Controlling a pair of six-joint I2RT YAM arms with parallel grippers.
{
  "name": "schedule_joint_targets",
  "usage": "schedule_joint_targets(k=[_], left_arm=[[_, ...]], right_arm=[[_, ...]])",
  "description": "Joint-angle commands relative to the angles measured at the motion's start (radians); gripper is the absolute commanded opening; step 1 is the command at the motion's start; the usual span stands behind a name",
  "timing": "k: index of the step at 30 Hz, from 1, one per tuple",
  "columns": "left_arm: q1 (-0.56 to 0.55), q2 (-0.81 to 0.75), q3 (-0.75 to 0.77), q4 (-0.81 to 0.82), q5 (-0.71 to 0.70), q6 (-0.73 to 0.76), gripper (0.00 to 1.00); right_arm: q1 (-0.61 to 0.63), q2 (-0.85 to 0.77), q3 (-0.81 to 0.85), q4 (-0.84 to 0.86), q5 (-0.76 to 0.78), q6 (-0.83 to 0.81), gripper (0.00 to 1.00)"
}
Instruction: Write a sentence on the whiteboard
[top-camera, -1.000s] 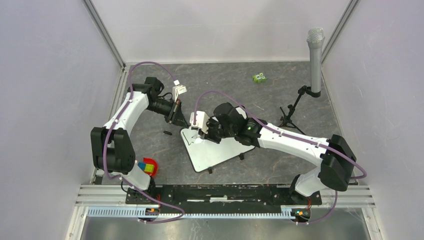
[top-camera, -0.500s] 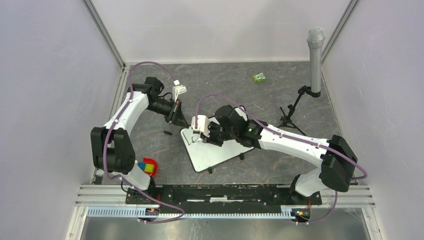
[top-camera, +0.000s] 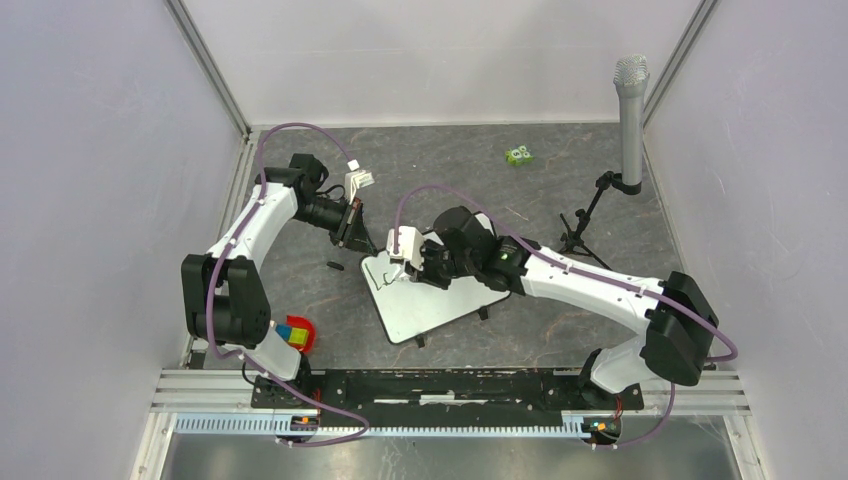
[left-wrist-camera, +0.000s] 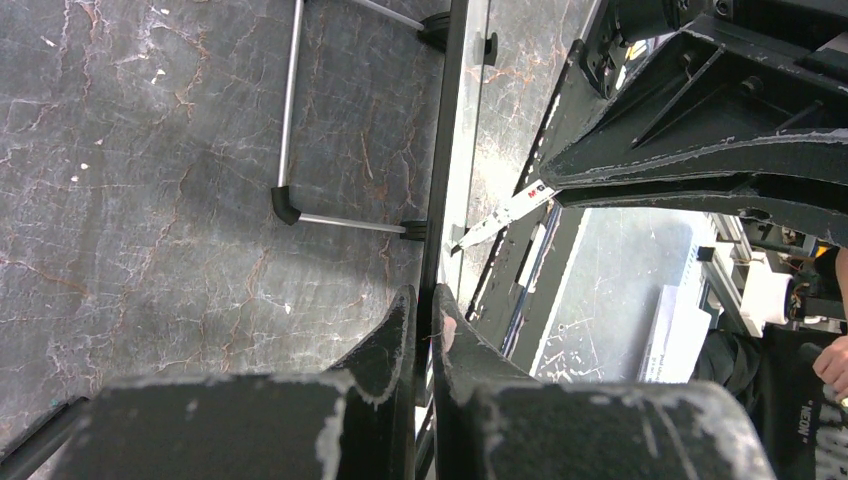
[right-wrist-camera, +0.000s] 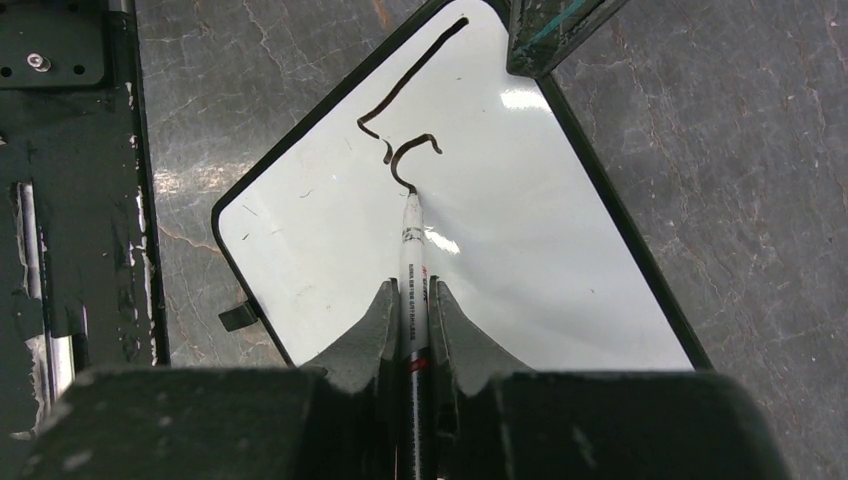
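Note:
The whiteboard (top-camera: 440, 305) lies tilted at the table's middle. It fills the right wrist view (right-wrist-camera: 540, 260). My left gripper (top-camera: 357, 238) is shut on the board's far left frame edge, which the left wrist view (left-wrist-camera: 425, 300) shows edge-on between the fingers. My right gripper (top-camera: 418, 268) is shut on a white marker (right-wrist-camera: 412, 250). The marker's tip touches the board. Of the sentence (right-wrist-camera: 400, 85), only an "L" and a partial curved second letter (right-wrist-camera: 415, 145) show. The marker also shows in the left wrist view (left-wrist-camera: 510, 212).
A microphone on a small tripod (top-camera: 630, 100) stands at the back right. A small green object (top-camera: 519, 155) lies at the back. A red bowl with a coloured cube (top-camera: 297, 333) sits by the left arm's base. A small black cap (top-camera: 334, 265) lies left of the board.
My right gripper has shifted slightly right and away over the board with the marker. The black stroke has grown. The left arm has not moved.

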Motion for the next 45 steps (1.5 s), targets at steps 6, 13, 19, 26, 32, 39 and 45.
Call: schedule_joint_targets(k=[6, 13, 19, 26, 32, 39, 45], left_arm=[[-0.016, -0.012, 0.006, -0.017, -0.005, 0.016, 0.02], [-0.016, -0.005, 0.006, -0.017, -0.006, 0.019, 0.02], [-0.016, -0.004, 0.007, -0.017, -0.010, 0.021, 0.02], [-0.016, -0.007, 0.003, -0.017, -0.011, 0.021, 0.02], [-0.017, -0.005, -0.001, -0.017, -0.012, 0.026, 0.02], [-0.017, -0.018, -0.003, -0.017, -0.023, 0.027, 0.02], [-0.018, -0.016, -0.009, -0.017, -0.032, 0.036, 0.02]], right_arm=[[-0.015, 0.013, 0.078, 0.018, 0.055, -0.005, 0.00], [-0.013, 0.047, 0.105, 0.014, 0.028, 0.005, 0.00], [0.004, 0.060, 0.108, 0.013, 0.016, 0.006, 0.00], [0.005, 0.023, 0.097, -0.003, 0.007, 0.001, 0.00], [-0.015, -0.035, 0.077, -0.005, -0.006, 0.009, 0.00], [-0.044, -0.061, 0.061, -0.013, -0.034, 0.012, 0.00], [-0.052, -0.079, 0.039, -0.011, -0.057, 0.007, 0.00]])
